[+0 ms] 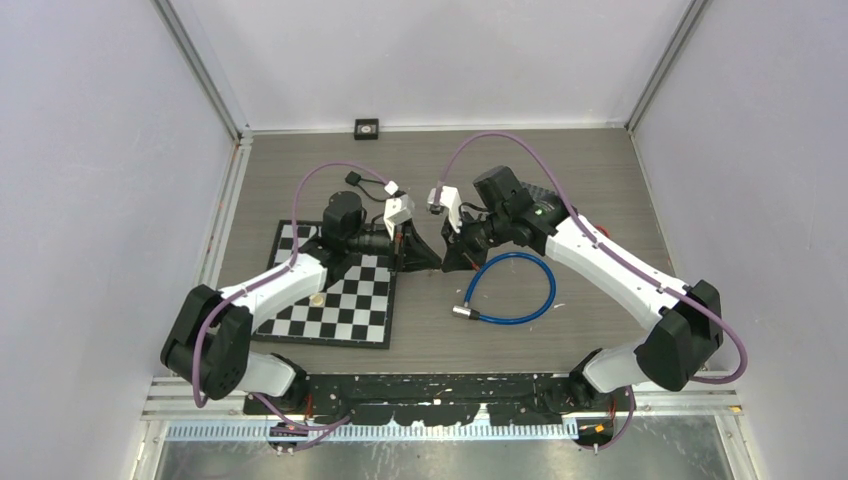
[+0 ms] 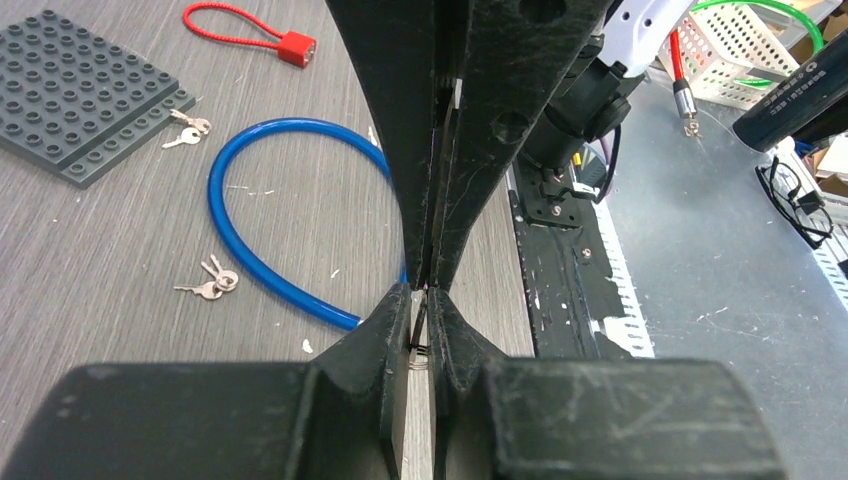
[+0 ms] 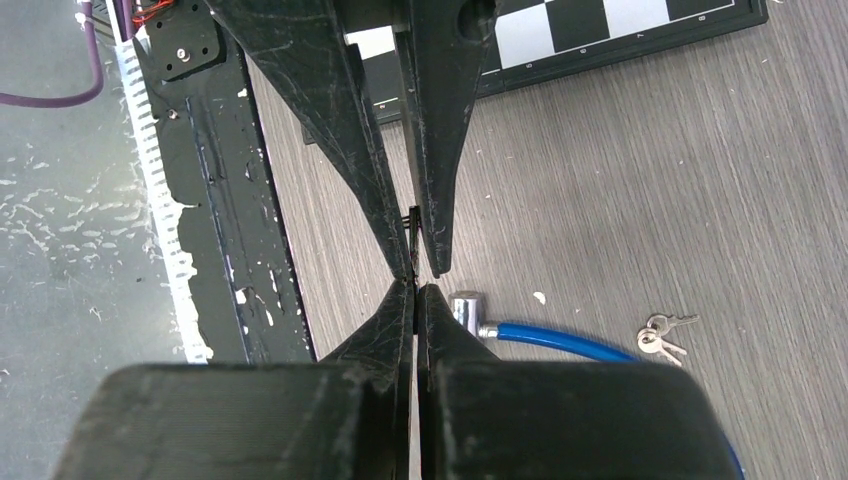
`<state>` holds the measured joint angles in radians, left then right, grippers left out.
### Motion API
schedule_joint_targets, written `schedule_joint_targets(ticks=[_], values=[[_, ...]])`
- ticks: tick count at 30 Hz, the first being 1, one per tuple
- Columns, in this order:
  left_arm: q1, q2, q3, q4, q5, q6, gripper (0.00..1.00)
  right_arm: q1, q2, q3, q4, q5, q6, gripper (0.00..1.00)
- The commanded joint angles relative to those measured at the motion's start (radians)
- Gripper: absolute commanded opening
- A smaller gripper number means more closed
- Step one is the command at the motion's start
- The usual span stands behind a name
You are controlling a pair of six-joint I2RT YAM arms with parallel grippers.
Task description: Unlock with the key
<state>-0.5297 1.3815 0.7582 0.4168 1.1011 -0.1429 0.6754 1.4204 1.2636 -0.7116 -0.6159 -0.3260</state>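
My two grippers meet tip to tip above the table, just left of a blue cable lock (image 1: pixel 510 290) whose chrome lock head (image 3: pixel 468 310) lies beside them. A thin key (image 2: pixel 418 325) with a small ring runs between the two sets of fingertips. The right gripper (image 3: pixel 416 288) is shut, pinching the key's far end. In the left gripper (image 2: pixel 426 295) the jaws stand slightly apart, a narrow slit of table showing between them around the key and ring. From above, the left gripper (image 1: pixel 428 260) and the right gripper (image 1: pixel 448 262) almost touch.
A chessboard (image 1: pixel 340 300) lies under the left arm. Spare key pairs (image 2: pixel 210 283) (image 2: pixel 187 130) lie on the wood near the blue cable, with a grey studded plate (image 2: pixel 80 95) and a red cable lock (image 2: pixel 280 40) beyond. A white basket (image 2: pixel 735 45) stands off the table.
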Motion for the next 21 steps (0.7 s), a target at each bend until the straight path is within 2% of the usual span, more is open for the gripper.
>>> schedule_joint_targets(ticks=[1, 14, 18, 21], values=[[-0.003, 0.004, 0.009, 0.052, 0.044, -0.017, 0.11, -0.008, -0.044, 0.001, 0.08, -0.025, 0.02, 0.0], [0.022, 0.003, 0.004, 0.045, 0.067, -0.017, 0.25, -0.03, -0.063, -0.014, 0.08, -0.035, 0.017, 0.0], [0.02, 0.026, 0.017, 0.06, 0.069, -0.034, 0.24, -0.03, -0.054, -0.014, 0.085, -0.045, 0.023, 0.01], [0.02, 0.033, 0.024, 0.068, 0.072, -0.04, 0.13, -0.03, -0.046, -0.011, 0.088, -0.049, 0.028, 0.0]])
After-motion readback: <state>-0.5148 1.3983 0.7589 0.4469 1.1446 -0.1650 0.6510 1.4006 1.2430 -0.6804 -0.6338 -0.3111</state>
